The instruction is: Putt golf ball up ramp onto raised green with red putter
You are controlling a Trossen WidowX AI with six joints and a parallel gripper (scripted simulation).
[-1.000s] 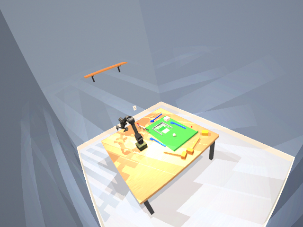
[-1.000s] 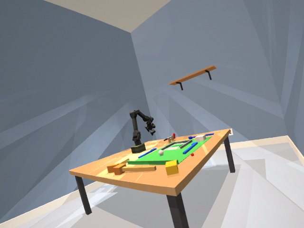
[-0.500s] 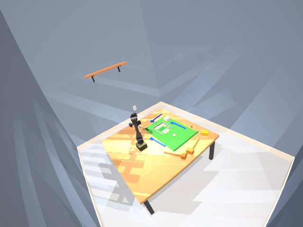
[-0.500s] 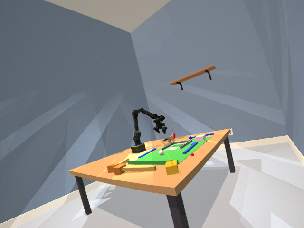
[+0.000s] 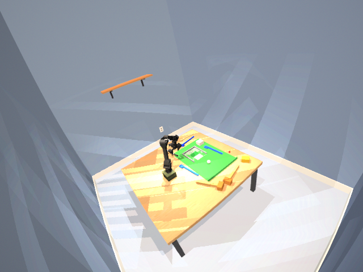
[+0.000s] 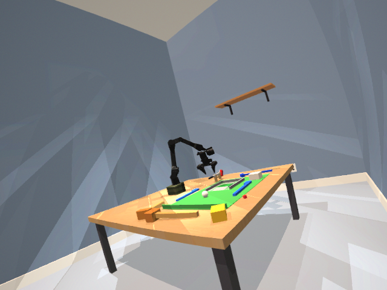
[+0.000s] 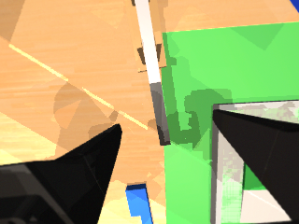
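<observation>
Tool: the tool [image 6: 207, 168] hangs above the table [image 6: 199, 231] with its jaws spread wide and nothing between them; in the wrist view its two dark fingers frame the scene below.
Putter: the red putter [image 6: 216, 175] lies on the table just beside the edge of the green mat [image 6: 193, 202], below and a little beyond the tool; its red head stands up at the far end. In the wrist view its shaft [image 7: 154, 79] runs along the mat's edge, white in the upper part, dark grey at the lower end.
Golf ball: the white golf ball [image 6: 205, 193] rests on the green mat, well apart from the tool.
Raised green: the grey-framed platform [image 6: 225, 184] sits on the mat between the blue bars.
Other things: a yellow block [image 6: 218, 212] and wooden mallets [image 6: 169, 214] lie near the table's front edge.
</observation>
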